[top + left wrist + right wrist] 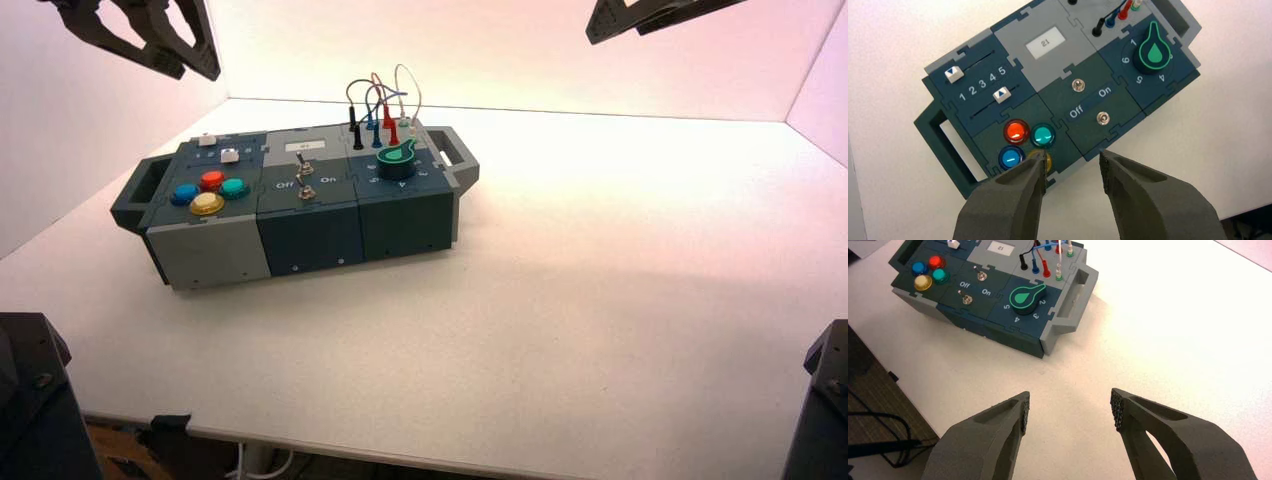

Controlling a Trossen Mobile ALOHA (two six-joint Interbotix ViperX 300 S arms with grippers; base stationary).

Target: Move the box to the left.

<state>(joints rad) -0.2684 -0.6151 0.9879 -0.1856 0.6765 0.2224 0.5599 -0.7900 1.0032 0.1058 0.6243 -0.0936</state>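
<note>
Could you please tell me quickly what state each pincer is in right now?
Left pincer: open, empty, raised above the box near its buttons.
Right pincer: open, empty, over the bare table, away from the box.

High view looks down from behind, whole box (pixel 295 200) on surface (pixel 560 300). Left wrist close above box (pixel 1058 95). Right wrist farther, off its right end. All three share box top.

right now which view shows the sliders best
Left wrist view: both sliders sit plainly beside the numbers 1 to 5. High view shows them small and oblique; right wrist view catches only one cap at the picture's edge.
</note>
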